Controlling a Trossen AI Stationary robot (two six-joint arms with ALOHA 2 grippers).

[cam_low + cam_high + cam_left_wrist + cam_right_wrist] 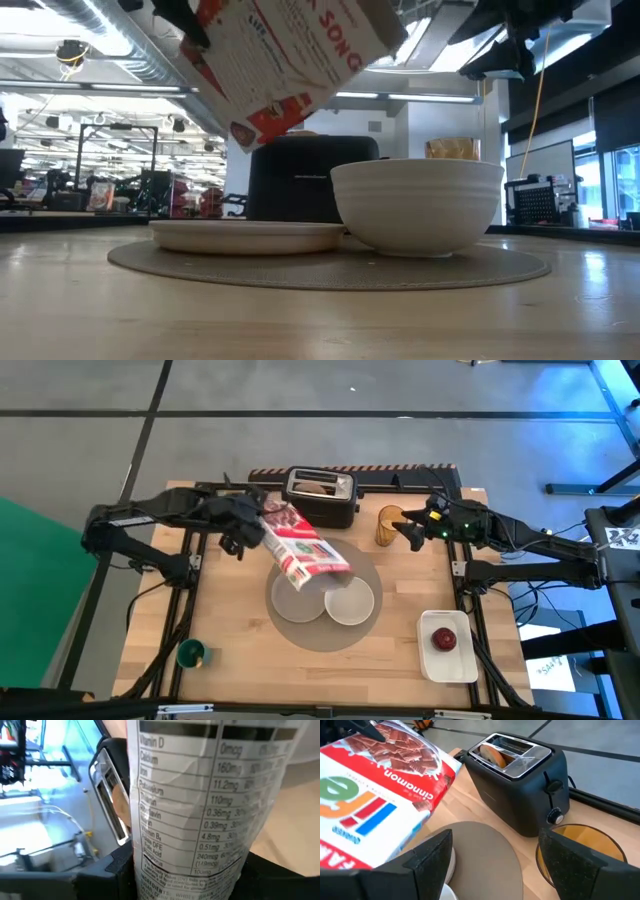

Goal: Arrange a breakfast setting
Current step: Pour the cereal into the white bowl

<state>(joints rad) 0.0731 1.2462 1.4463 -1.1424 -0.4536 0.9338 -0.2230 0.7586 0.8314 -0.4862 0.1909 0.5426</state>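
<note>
Tilted cereal box (305,545) overhangs the bowl (350,603) (toaster (321,497) behind) — front table (250,670) lies open.

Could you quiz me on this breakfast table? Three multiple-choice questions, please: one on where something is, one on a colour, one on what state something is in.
1. Where is the red apple?
A. In the white bowl
B. On the white rectangular tray
C. In the toaster

2. What colour is the small cup at the table's near left corner?
A. Green
B. Amber
C. White

3. How is the cereal box right now?
A. Lying flat on the table
C. Standing upright beside the toaster
B. Held tilted in the air by the left gripper

Answers:
1 B: the high view shows the apple on the tray, near the right edge.
2 A: it shows green in the high view.
3 B: the left gripper holds the box slanted above the round grey mat and white bowl.
</note>
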